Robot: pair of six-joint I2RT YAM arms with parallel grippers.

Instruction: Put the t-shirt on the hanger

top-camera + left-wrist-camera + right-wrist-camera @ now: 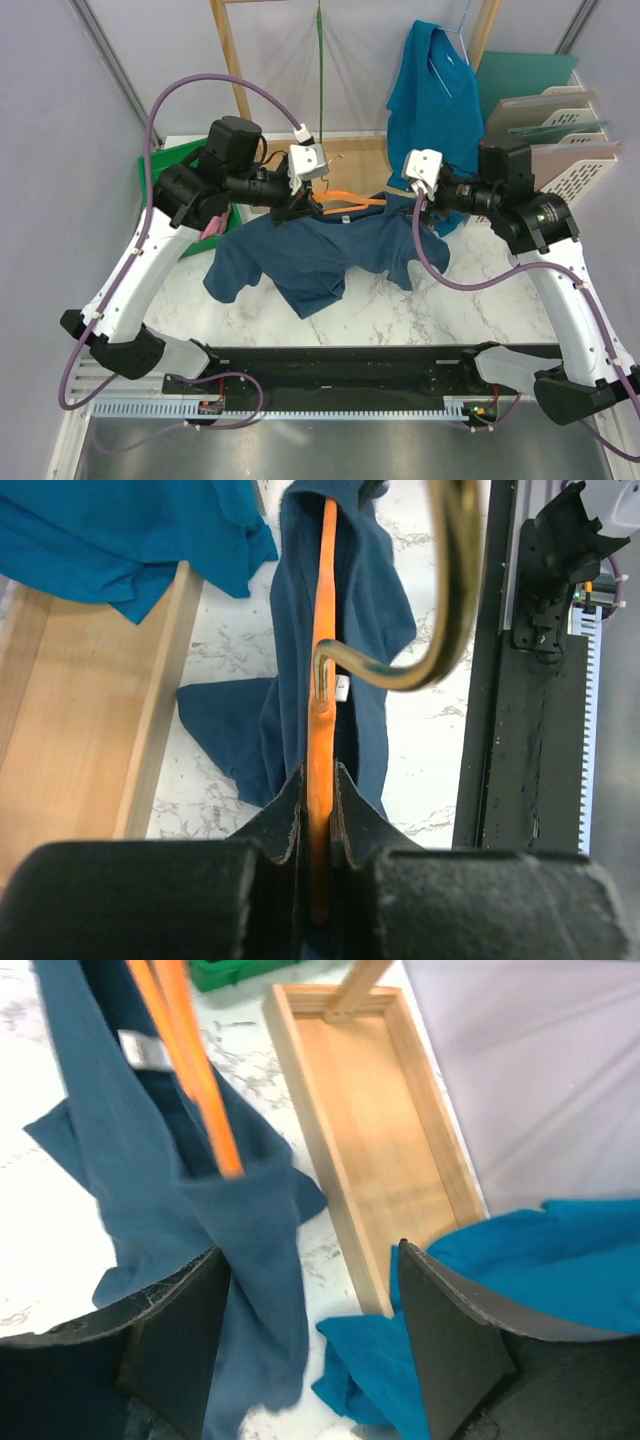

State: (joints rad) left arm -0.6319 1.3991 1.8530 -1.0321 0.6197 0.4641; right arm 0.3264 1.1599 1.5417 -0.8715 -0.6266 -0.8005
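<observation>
The navy t-shirt (320,255) hangs draped over the orange hanger (345,204), held above the marble table. My left gripper (300,203) is shut on the hanger; in the left wrist view its jaws pinch the orange bar (321,780) just below the brass hook (455,590), with navy cloth (375,630) falling on both sides. My right gripper (421,212) stands open at the shirt's right shoulder. In the right wrist view its fingers (440,1330) are spread wide, the t-shirt (210,1210) hangs just by the left one, and the hanger's orange arm (195,1070) ends inside the cloth.
A teal shirt (432,100) hangs at the back right, its hem (520,1290) close to my right gripper. A wooden rack base (375,1120) lies behind. A green hanger (320,60) hangs from the rack. Grey file trays (560,130) stand right, a green bin (165,165) left.
</observation>
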